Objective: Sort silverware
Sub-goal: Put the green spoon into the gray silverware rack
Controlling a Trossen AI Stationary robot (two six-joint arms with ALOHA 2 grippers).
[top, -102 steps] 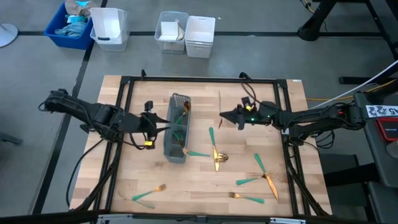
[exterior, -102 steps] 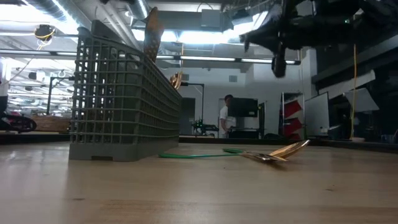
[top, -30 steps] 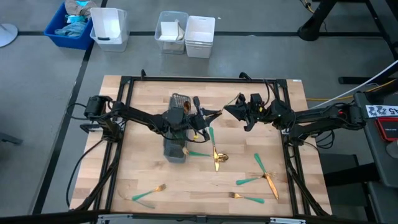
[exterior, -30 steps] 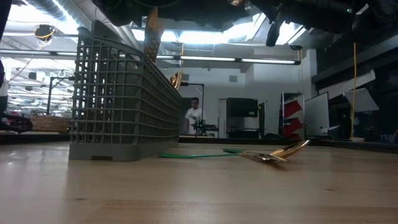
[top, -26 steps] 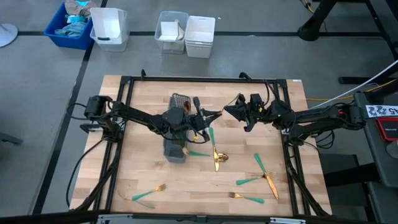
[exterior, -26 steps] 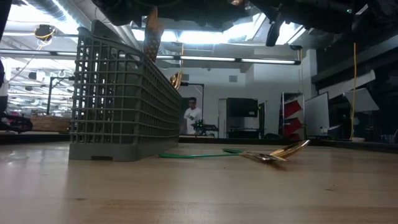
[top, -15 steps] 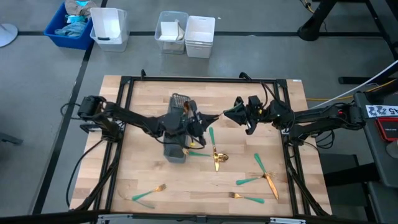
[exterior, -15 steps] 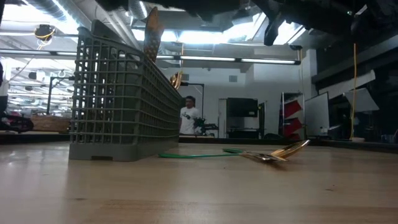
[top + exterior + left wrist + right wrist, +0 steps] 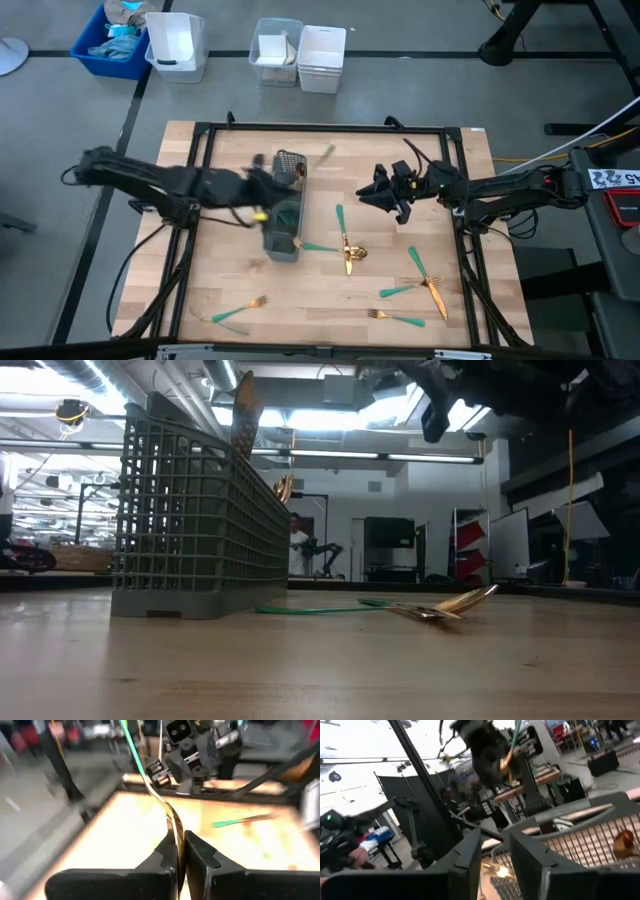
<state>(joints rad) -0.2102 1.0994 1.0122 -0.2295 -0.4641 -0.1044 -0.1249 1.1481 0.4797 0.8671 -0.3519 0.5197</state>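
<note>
Left gripper (image 9: 177, 851), clamped on a just-handed-over utensil (image 9: 150, 782), is retreating over the caddy (image 9: 284, 215); right gripper (image 9: 495, 851) is parting, emptied.

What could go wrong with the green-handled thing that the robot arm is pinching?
1. The left end effector is shut on just the thin gold end of the gold-headed, teal-handled piece of silverware. The long handle sticks far out, so it might twist or slip free if the arm swings.
2. The grey mesh oblong caddy already has gold pieces standing in it, so the new one could catch on them or on the rim and fall outside.
</note>
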